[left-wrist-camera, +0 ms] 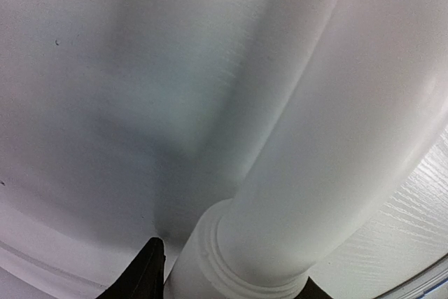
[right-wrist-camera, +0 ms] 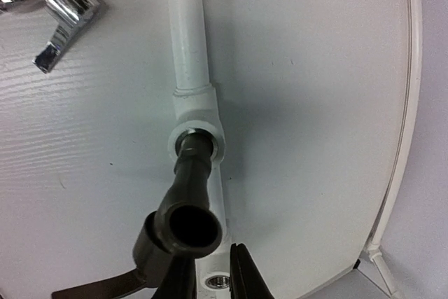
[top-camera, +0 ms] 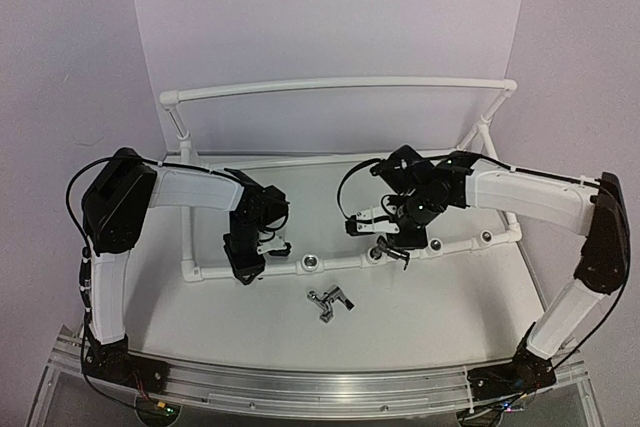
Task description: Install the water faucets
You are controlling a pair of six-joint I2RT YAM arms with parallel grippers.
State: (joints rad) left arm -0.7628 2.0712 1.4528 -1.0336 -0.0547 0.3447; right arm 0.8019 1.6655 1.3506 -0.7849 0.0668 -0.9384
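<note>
One dark grey faucet [right-wrist-camera: 185,194] stands with its stem in a silver-ringed socket of the white pipe frame [right-wrist-camera: 189,40], its round spout facing the camera. My right gripper [right-wrist-camera: 213,271] is closed to a narrow gap above the faucet's outer end. In the top view this gripper [top-camera: 393,250] sits over that faucet [top-camera: 398,257] on the front pipe. The second faucet [top-camera: 330,302] lies loose on the table in front of the frame; it also shows in the right wrist view [right-wrist-camera: 59,8]. My left gripper [top-camera: 245,269] is clamped on the front pipe [left-wrist-camera: 294,173] near its left corner.
The pipe frame [top-camera: 340,87] has a raised back rail and slanted side struts. Open sockets show on the front pipe at the middle [top-camera: 312,263] and the right [top-camera: 487,238]. A metal rail [top-camera: 300,387] runs along the near table edge.
</note>
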